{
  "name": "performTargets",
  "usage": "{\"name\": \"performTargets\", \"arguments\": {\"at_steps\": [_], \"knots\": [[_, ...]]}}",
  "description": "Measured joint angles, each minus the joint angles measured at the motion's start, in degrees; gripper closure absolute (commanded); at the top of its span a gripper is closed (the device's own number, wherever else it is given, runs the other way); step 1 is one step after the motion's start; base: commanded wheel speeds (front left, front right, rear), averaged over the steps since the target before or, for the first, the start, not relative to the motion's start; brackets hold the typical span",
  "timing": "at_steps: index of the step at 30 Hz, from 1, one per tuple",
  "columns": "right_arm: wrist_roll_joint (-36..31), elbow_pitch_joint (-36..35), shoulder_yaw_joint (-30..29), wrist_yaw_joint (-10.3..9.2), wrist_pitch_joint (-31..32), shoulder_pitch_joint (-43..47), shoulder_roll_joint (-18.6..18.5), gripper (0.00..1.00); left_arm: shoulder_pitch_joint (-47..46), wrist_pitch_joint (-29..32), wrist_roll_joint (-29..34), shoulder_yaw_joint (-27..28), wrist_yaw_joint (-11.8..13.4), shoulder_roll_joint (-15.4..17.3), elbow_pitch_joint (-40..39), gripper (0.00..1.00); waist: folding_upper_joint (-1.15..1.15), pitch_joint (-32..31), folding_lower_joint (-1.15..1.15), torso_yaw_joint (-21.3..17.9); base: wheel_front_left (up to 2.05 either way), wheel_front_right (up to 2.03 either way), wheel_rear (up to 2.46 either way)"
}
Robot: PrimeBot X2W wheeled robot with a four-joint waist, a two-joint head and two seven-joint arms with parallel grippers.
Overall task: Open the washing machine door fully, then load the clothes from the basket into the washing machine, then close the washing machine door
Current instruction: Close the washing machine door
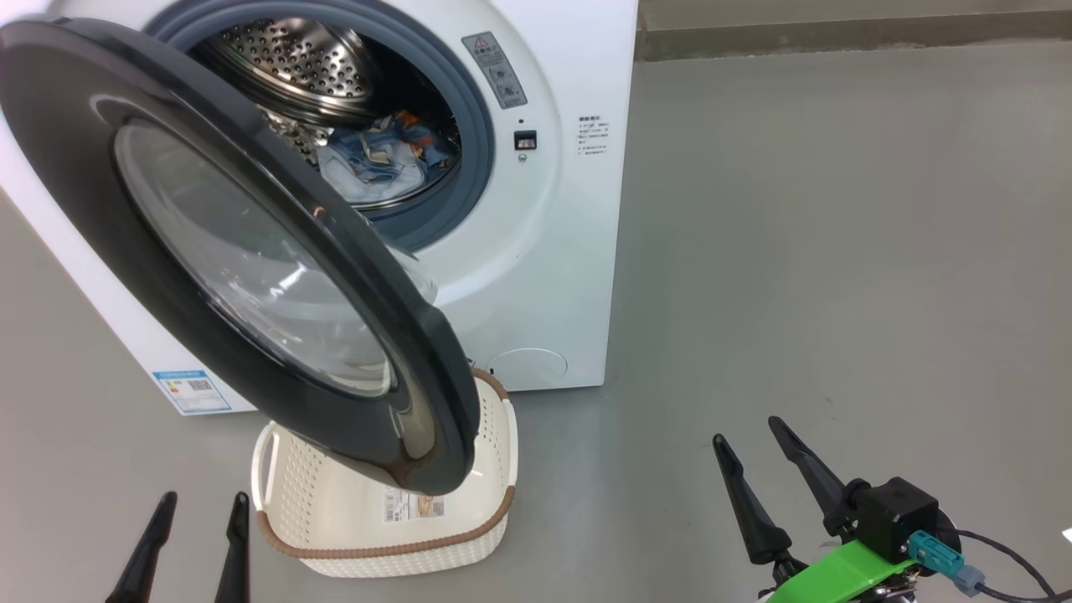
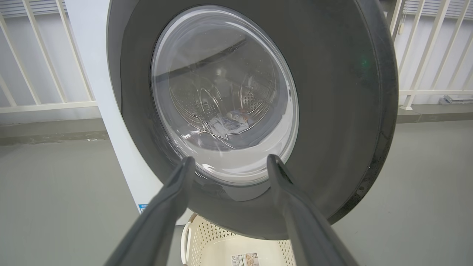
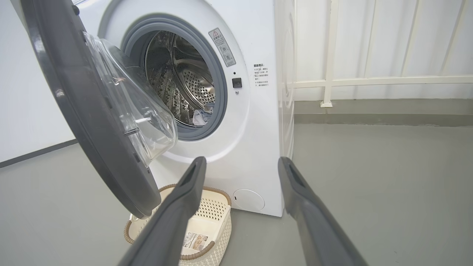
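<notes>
The white washing machine [image 1: 536,251] stands ahead with its black-rimmed glass door [image 1: 226,251] swung partly out over the basket [image 1: 335,519]. Blue and white clothes [image 1: 381,159] lie inside the steel drum. Nothing but a paper label shows in the visible part of the cream basket, on the floor under the door. My left gripper [image 1: 201,507] is open at the lower left, short of the door [image 2: 332,111], which it faces from the outside. My right gripper [image 1: 749,435] is open at the lower right, well clear of the machine [image 3: 255,147] and the basket [image 3: 207,225].
Grey floor spreads wide to the right of the machine. A pale railing [image 3: 369,79] and a wall run behind it. A green bracket and cable sit on my right wrist [image 1: 888,544].
</notes>
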Motion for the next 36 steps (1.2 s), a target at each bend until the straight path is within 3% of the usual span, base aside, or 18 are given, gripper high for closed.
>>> {"name": "performTargets", "arguments": {"at_steps": [3, 4, 5, 7, 13, 19, 28, 36], "knots": [[0.0, 0.0, 0.0, 0.00, 0.0, 0.0, 0.0, 0.00, 0.0, 0.0, 0.0, 0.0, 0.0, 0.0, -0.1, 0.00, 0.00, 0.0, 0.00, 0.0, 0.00, 0.00, 0.00], [0.0, 0.0, -0.1, 0.00, 0.0, 0.0, 0.0, 0.07, 0.0, 0.0, 0.0, 0.1, 0.0, 0.0, -0.1, 0.00, 0.00, 0.0, 0.00, 0.0, 0.00, 0.00, 0.00], [0.0, 0.0, -0.1, 0.00, 0.0, 0.0, 0.0, 0.46, 0.0, 0.0, 0.0, 0.1, 0.0, 0.0, -0.1, 0.00, 0.00, 0.0, 0.00, 0.0, 0.00, 0.00, 0.00], [0.0, -0.1, -0.2, 0.00, 0.0, 0.0, 0.0, 1.00, 0.1, 0.0, 0.0, 0.1, 0.0, 0.0, 0.0, 0.00, 0.00, -0.1, 0.00, 0.0, 0.00, 0.00, 0.00], [0.0, -4.1, -1.2, 0.00, 0.0, 0.0, 0.1, 1.00, 0.1, 0.0, -0.1, 0.2, 0.0, -0.2, 0.0, 0.00, 0.00, -0.3, 0.00, 0.2, 0.00, 0.00, 0.00], [0.0, -12.8, -0.8, 0.00, -0.2, -0.1, 0.1, 1.00, 0.9, 0.0, -0.1, 0.1, 0.0, -0.3, 0.1, 0.00, 0.00, -0.3, 0.00, 0.5, 0.00, 0.00, 0.00], [0.2, -26.1, 6.3, 0.00, -0.4, -4.7, -3.4, 1.00, 1.0, 0.0, -0.1, -0.6, 0.0, -0.4, 0.9, 0.00, 0.00, -0.2, 0.00, 2.1, 0.00, 0.00, 0.00], [2.2, -28.4, 16.3, 0.01, -0.4, -10.1, -7.7, 1.00, 1.0, 0.0, -0.3, -1.9, 0.0, -0.9, 1.7, 0.00, 0.00, -0.1, 0.00, 5.0, 0.00, 0.00, 0.00]]}}
